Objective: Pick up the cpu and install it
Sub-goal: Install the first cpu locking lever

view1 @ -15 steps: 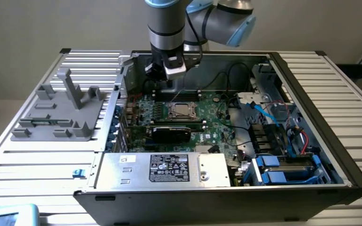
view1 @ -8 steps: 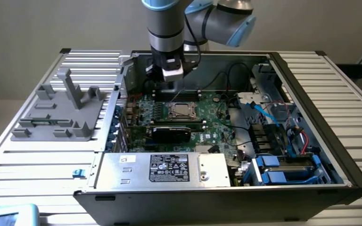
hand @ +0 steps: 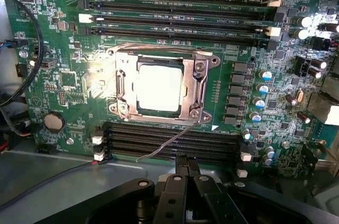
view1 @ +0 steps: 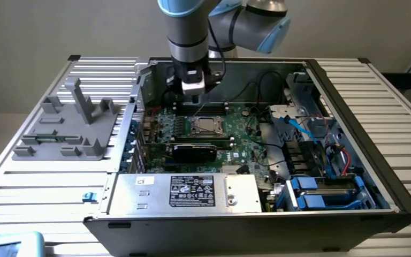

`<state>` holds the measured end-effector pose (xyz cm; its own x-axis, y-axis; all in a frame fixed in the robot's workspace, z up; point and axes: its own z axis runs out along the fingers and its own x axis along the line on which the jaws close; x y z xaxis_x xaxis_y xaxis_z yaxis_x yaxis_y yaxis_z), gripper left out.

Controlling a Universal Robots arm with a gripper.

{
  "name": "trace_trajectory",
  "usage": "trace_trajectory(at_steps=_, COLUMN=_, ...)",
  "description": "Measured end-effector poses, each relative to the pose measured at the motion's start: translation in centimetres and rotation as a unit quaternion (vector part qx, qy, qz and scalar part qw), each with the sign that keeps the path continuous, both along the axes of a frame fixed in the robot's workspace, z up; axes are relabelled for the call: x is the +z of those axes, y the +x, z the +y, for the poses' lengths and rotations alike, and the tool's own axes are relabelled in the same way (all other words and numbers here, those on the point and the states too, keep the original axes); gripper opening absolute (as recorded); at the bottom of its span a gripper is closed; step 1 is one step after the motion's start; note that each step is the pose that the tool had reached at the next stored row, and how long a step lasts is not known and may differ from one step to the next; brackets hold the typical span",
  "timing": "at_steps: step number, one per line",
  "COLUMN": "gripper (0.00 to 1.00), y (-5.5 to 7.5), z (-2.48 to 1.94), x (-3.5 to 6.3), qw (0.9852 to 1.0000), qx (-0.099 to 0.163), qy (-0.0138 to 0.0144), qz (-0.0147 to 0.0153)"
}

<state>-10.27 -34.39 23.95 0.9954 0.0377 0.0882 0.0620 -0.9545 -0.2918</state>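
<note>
The cpu [hand: 160,87] is a bright silver square lying flat inside the motherboard socket, ringed by the socket's metal frame [hand: 199,83]. A thin wire lever [hand: 169,143] slants out from the frame over the memory slots. My gripper [hand: 186,167] hangs above the board, off to one side of the socket beyond those slots, its black fingers pressed together with nothing between them. In the exterior view the gripper [view1: 194,99] points down just behind the cpu [view1: 205,126], at the back of the open computer case.
A black card [view1: 193,152] stands in front of the socket, with the power supply [view1: 184,191] nearer the case front. Cables and blue drive bays [view1: 327,193] occupy the exterior view's right. A grey fixture [view1: 73,126] stands on the slatted table at the left.
</note>
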Motion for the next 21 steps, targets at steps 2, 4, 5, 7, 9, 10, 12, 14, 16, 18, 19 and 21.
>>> trace_trajectory(at_steps=2, gripper=0.11, y=-0.1, z=0.0, x=-0.23, qw=1.0, qx=-0.003, qy=0.0001, qz=-0.0007)
trace_trajectory(at_steps=4, gripper=0.11, y=-0.2, z=0.0, x=-0.49, qw=1.0, qx=-0.006, qy=0.0001, qz=-0.0012)
trace_trajectory(at_steps=5, gripper=0.11, y=-0.2, z=0.0, x=-0.62, qw=1.0, qx=-0.007, qy=0.0002, qz=-0.0016)
trace_trajectory(at_steps=7, gripper=0.11, y=-0.3, z=0.0, x=-0.86, qw=1.0, qx=-0.009, qy=0.0007, qz=-0.0024)
trace_trajectory(at_steps=9, gripper=0.11, y=-0.4, z=0.0, x=-1.03, qw=0.9999, qx=-0.011, qy=0.0023, qz=-0.0033)
trace_trajectory(at_steps=10, gripper=0.11, y=-0.5, z=0.0, x=-1.1, qw=0.9999, qx=-0.013, qy=0.0038, qz=-0.0037)
trace_trajectory(at_steps=12, gripper=0.11, y=-0.5, z=-0.02, x=-1.18, qw=0.9999, qx=-0.014, qy=0.0082, qz=-0.0043)
trace_trajectory(at_steps=14, gripper=0.11, y=-0.5, z=-0.02, x=-1.18, qw=0.9999, qx=-0.014, qy=0.0089, qz=-0.0043)
trace_trajectory(at_steps=16, gripper=0.11, y=-0.5, z=-0.02, x=-1.18, qw=0.9999, qx=-0.014, qy=0.0089, qz=-0.0043)
trace_trajectory(at_steps=18, gripper=0.11, y=-0.6, z=-0.04, x=-1.18, qw=0.9998, qx=-0.014, qy=0.009, qz=-0.0046)
trace_trajectory(at_steps=19, gripper=0.11, y=-0.7, z=-0.04, x=-1.19, qw=0.9998, qx=-0.014, qy=0.0091, qz=-0.0048)
trace_trajectory(at_steps=21, gripper=0.11, y=-0.8, z=-0.03, x=-1.21, qw=0.9998, qx=-0.016, qy=0.0094, qz=-0.0051)
